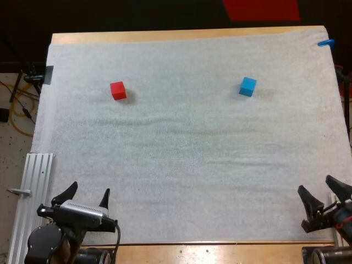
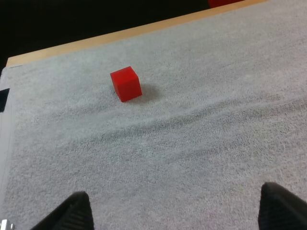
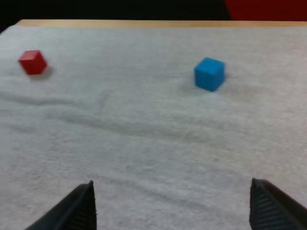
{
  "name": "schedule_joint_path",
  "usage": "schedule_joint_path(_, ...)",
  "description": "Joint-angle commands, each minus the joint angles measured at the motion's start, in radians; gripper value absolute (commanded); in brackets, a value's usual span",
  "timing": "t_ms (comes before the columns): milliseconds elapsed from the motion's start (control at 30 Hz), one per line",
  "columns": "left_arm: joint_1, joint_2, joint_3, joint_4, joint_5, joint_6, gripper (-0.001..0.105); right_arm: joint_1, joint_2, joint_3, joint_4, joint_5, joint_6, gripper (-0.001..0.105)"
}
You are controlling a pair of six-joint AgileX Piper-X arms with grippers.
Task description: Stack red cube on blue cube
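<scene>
Red cube (image 1: pixel 117 90): plain solid red, sharp-edged, is seated flat on the white mat (image 1: pixel 187 165) toward its far-left corner. Blue cube (image 1: pixel 247 86): bright blue, is seated toward the far-right corner, well apart from the red. Left gripper (image 1: pixel 89 190) is parked at the near-left corner, jaws spread wide, nothing held. Right gripper (image 1: pixel 316 186) is moving in from the near-right corner, jaws likewise wide, nothing touched.

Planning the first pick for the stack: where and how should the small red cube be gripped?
Probably by two opposite side faces, from above, with the open left gripper, the nearer one. The small red cube sits flat on the white mat, slightly turned, with nothing beside it, so align the jaws with its faces.
</scene>
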Motion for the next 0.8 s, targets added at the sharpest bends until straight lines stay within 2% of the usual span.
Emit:
schedule_joint_path(0,-0.002,-0.133,-0.001,-0.013,0.002,-0.012,0.069,-0.001,0.04,-0.036,-0.017,-0.059,-0.017,0.065)
schedule_joint_path(200,-0.002,-0.133,-0.001,-0.013,0.002,-0.012,0.069,0.011,0.208,-0.146,-0.078,-0.165,-0.016,0.065)
schedule_joint_path(333,-0.002,-0.133,-0.001,-0.013,0.002,-0.012,0.069,0.062,0.317,-0.215,-0.089,-0.214,-0.049,0.065)
schedule_joint_path(533,-0.002,-0.133,-0.001,-0.013,0.002,-0.012,0.069,0.137,0.43,-0.283,-0.1,-0.156,-0.055,0.065)
schedule_joint_path(700,-0.002,-0.133,-0.001,-0.016,0.0,-0.012,0.069,0.156,0.465,-0.285,-0.125,-0.133,-0.061,0.065)
schedule_joint_path(767,-0.002,-0.133,-0.001,-0.024,-0.005,-0.012,0.069,0.156,0.465,-0.285,-0.125,-0.133,-0.061,0.061)
